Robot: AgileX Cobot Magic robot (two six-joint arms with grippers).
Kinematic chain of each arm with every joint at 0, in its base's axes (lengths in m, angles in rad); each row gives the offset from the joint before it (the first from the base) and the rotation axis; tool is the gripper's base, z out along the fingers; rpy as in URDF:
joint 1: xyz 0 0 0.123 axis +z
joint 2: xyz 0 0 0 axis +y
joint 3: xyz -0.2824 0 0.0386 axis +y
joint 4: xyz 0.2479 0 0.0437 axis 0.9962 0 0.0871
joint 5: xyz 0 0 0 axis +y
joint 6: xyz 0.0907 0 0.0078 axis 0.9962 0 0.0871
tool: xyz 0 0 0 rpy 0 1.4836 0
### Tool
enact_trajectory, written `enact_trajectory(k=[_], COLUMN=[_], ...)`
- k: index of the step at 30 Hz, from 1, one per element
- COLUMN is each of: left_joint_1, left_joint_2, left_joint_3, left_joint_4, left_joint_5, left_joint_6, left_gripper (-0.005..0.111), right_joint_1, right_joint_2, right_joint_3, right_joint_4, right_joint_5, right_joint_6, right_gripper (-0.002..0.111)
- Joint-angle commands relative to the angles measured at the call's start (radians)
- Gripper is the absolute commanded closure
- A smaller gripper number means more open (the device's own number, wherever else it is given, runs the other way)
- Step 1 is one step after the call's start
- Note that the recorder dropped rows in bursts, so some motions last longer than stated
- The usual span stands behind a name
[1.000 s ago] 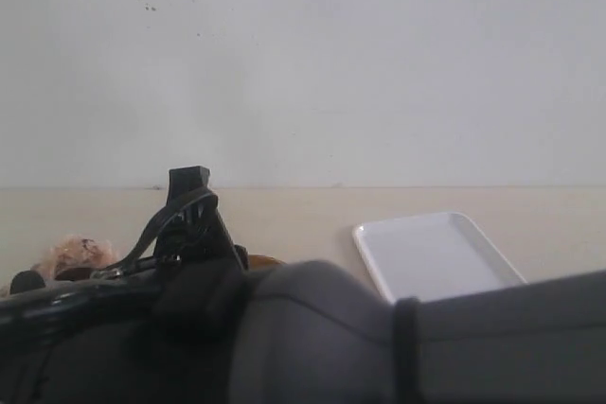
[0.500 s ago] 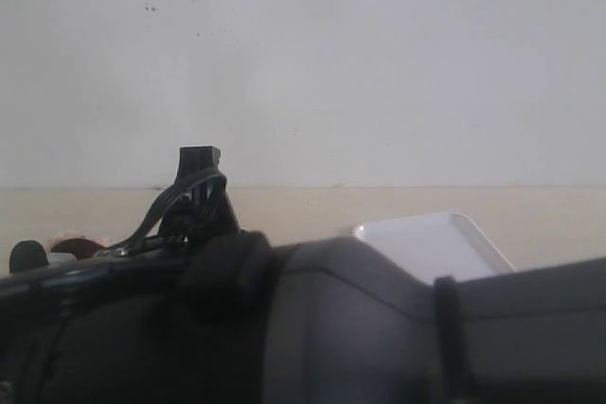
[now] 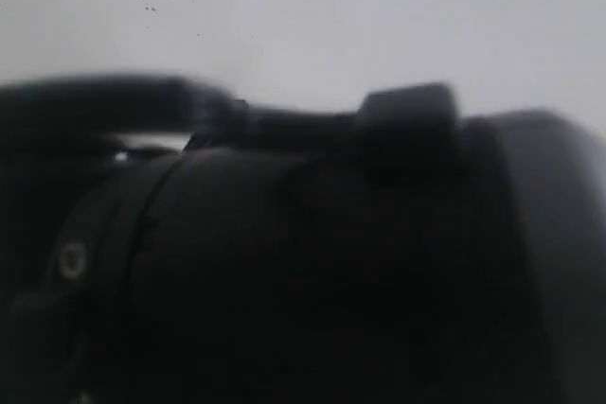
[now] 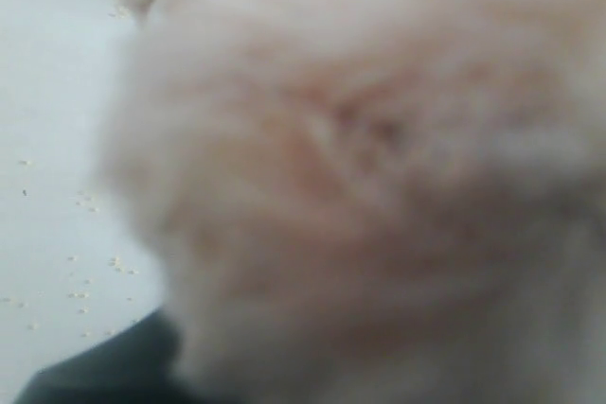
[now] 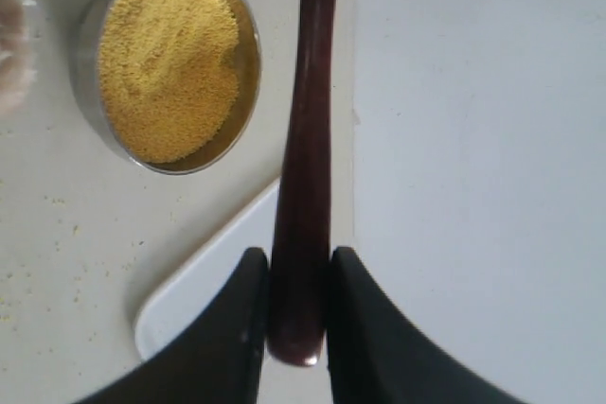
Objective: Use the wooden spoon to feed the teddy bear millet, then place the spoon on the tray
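Right gripper [image 5: 298, 257] is clamped on the wooden spoon [image 5: 308, 139] over the tray [image 5: 473, 186] edge, millet [image 5: 170, 54] nearby; only its wrist view shows that. Exterior view's blocked by a dark arm [image 3: 303, 262], and left wrist is just blurry teddy bear [image 4: 360, 158] fur.

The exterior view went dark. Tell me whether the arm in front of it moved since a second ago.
Yes. The dark arm rose toward the wall specks, now covering the table line it sat below.

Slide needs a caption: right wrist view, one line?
Right gripper shut on the wooden spoon over the tray edge, bowl of millet nearby.
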Motion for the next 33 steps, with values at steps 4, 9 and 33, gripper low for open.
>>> enact_trajectory(k=[4,9,33], left_joint_1=[0.002,0.002,0.002], left_joint_2=[-0.007,-0.007,-0.007], left_joint_3=[0.001,0.001,0.001], left_joint_4=[-0.022,-0.022,-0.022], left_joint_5=[0.023,0.023,0.023], left_joint_6=[0.008,0.008,0.008], left_gripper=[0.103,0.103,0.103], right_joint_1=[-0.113,-0.228,-0.284], right_joint_2=[-0.046,-0.045,0.322], right_joint_3=[0.002,0.002,0.002], right_joint_4=[0.0,0.041,-0.179], right_joint_5=[0.005,0.005,0.005], right_joint_6=[-0.004,-0.041,-0.095], right_gripper=[0.106,0.106,0.106])
